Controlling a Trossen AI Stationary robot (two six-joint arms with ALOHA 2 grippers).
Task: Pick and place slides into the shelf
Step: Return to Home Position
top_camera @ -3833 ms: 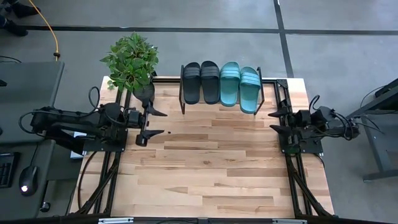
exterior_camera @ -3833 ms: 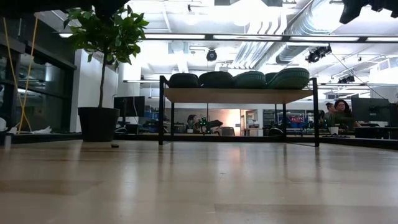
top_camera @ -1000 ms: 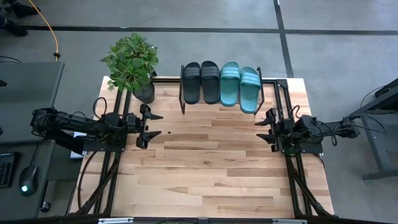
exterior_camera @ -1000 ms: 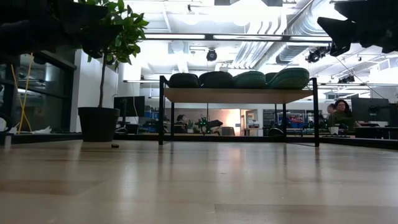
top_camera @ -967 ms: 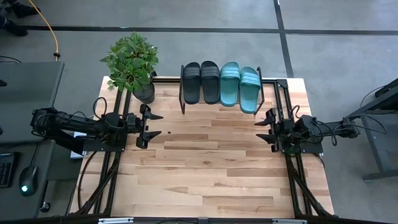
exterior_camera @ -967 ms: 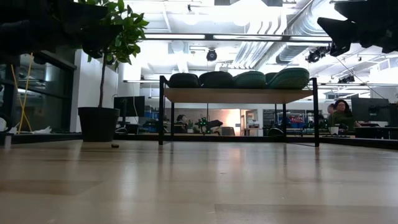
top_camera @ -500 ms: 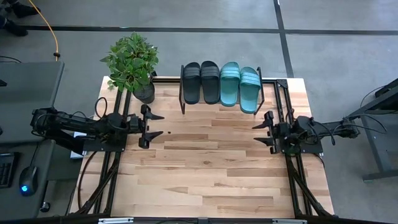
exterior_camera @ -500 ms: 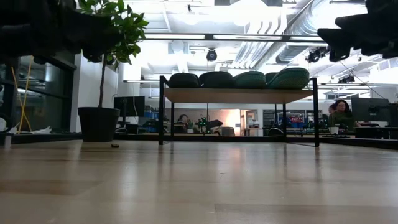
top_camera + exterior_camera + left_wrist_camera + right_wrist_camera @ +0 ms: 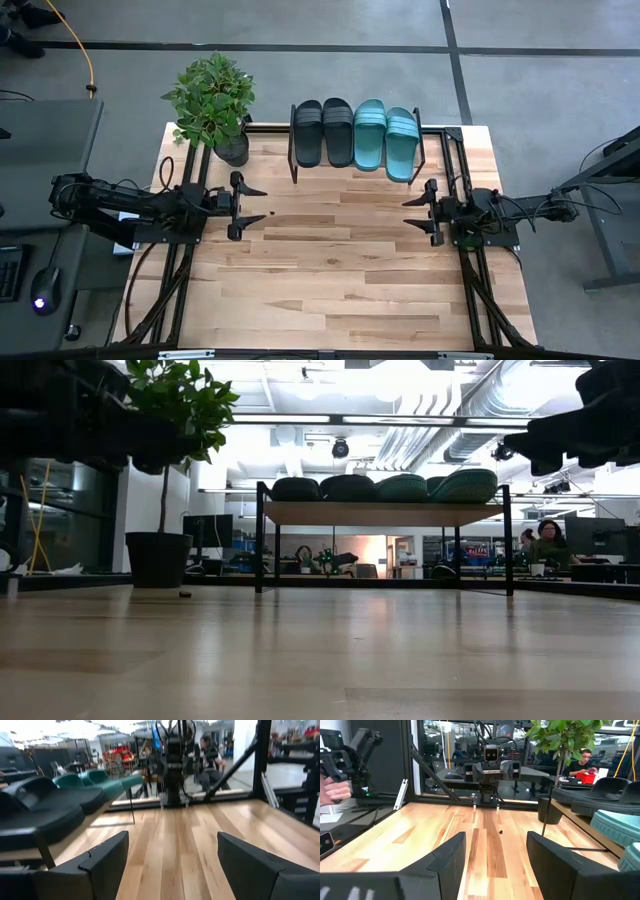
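Note:
Four slides sit side by side, soles down, on the shelf (image 9: pixel 355 165) at the table's far middle: two black slides (image 9: pixel 322 132) on the left and two teal slides (image 9: pixel 385 137) on the right. The low view shows them in a row on the shelf's plank (image 9: pixel 385 512). My left gripper (image 9: pixel 262 205) hovers open near the table's left edge, short of the shelf and pointing right. My right gripper (image 9: pixel 406 214) hovers open near the right edge, pointing left. Each wrist view shows empty fingers, the left gripper (image 9: pixel 172 837) and the right gripper (image 9: pixel 496 837), with the other arm straight ahead across the table.
A potted plant (image 9: pixel 212 100) stands at the far left corner beside the shelf. Black frame rails (image 9: pixel 180 280) run along the table's left and right sides. The wide wooden tabletop (image 9: pixel 330 270) lies between the two arms. People show in the room beyond.
Both grippers have come down and moved a little inward over the table, the left toward the right edge and the right toward the left edge. Both have stayed open. The slides and the shelf have not moved.

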